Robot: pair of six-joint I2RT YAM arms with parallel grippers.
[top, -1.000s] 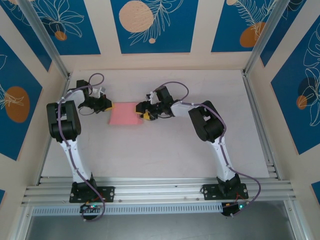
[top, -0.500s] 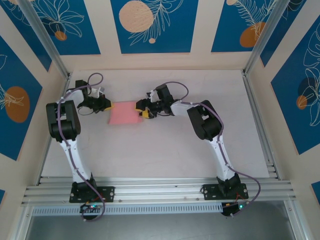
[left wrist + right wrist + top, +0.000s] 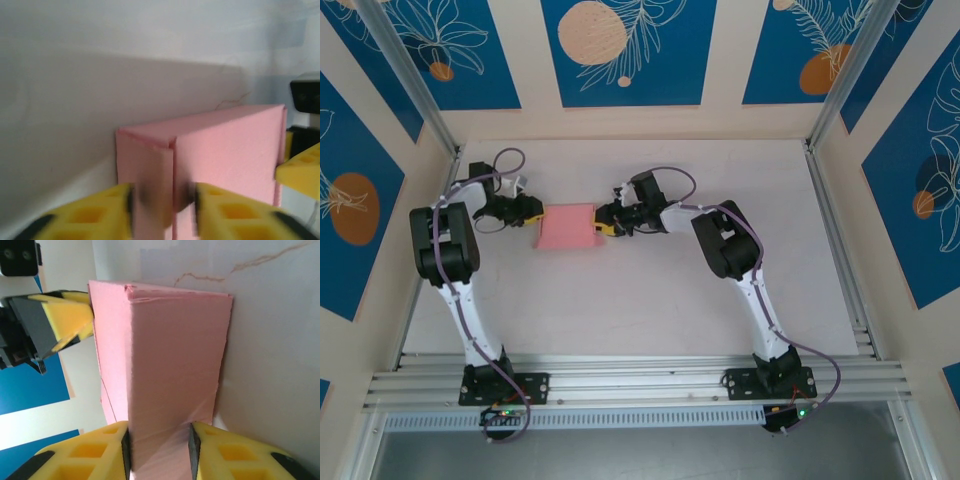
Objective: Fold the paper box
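Two robot arms rise from their bases at 6 o'clock on the metal rail (image 3: 640, 380) and reach across the pale table (image 3: 650, 300) toward its far half. There the paper box (image 3: 567, 226), a small pink card block with closed sides, rests on the tabletop at about 10 o'clock from the table's middle, stretched between the two pincers.

The right gripper (image 3: 603, 222) meets the box at its 3 o'clock end. Seen from the right wrist, its yellow fingers (image 3: 100, 450) press flush against both sides of the card, clamped on the box's narrow end.

The left gripper (image 3: 532, 210) stands at the box's 9 o'clock end. From the left wrist, its yellow fingers (image 3: 95, 215) sit either side of the box's corner edge with card between them, but the picture is smeared there, and whether they pinch the card or stand free of it cannot be told.

Beyond, at 12 o'clock, blue wall panels (image 3: 620, 50) with orange discs close off the far side of the booth.
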